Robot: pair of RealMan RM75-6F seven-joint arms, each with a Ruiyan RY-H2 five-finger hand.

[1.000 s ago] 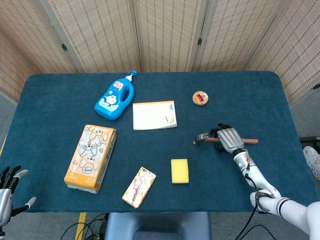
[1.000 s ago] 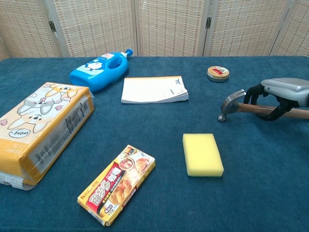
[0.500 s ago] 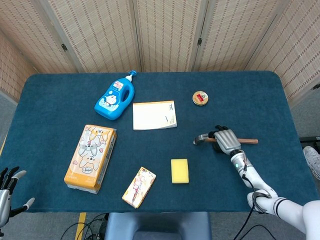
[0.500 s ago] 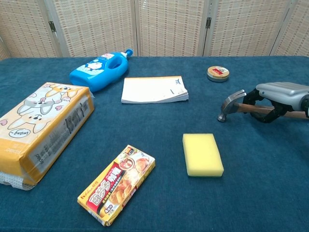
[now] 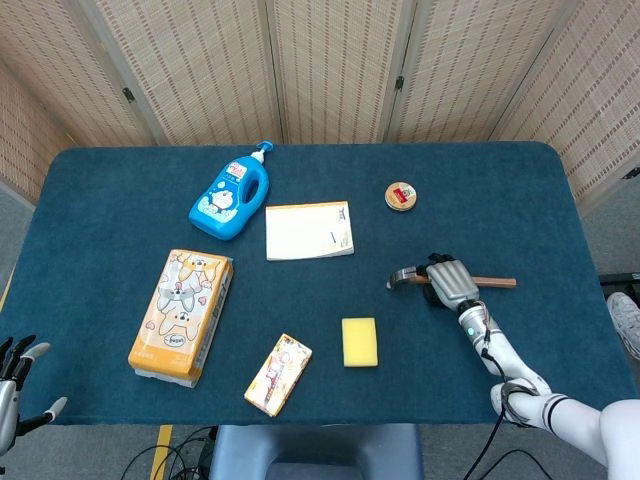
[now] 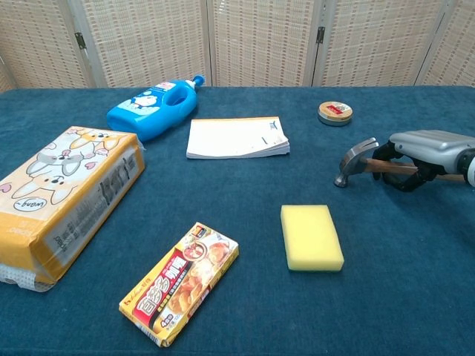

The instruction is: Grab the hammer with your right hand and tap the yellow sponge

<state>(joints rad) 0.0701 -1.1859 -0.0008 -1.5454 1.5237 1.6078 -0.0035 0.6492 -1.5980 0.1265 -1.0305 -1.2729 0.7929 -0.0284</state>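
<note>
The hammer [image 5: 403, 277] lies on the blue table, metal head to the left, wooden handle running right. My right hand [image 5: 450, 283] sits over the handle just behind the head. In the chest view the fingers [image 6: 407, 169] of that right hand [image 6: 429, 146] curl around the handle of the hammer [image 6: 355, 159], gripping it. The yellow sponge [image 5: 359, 342] lies flat in front of and left of the hammer head, apart from it; the chest view shows the sponge [image 6: 311, 236] at centre. My left hand [image 5: 15, 385] hangs off the table's near left corner, fingers spread, holding nothing.
A blue detergent bottle [image 5: 231, 195], a white notepad [image 5: 309, 230] and a small round tin [image 5: 401, 195] lie toward the back. An orange tissue pack [image 5: 181, 314] and a curry box [image 5: 278, 374] lie at the near left. Folding screens stand behind the table.
My right hand has sunk lower onto the hammer handle and its fingers have closed further around it. The hammer and sponge have not moved. The left hand has barely moved.
</note>
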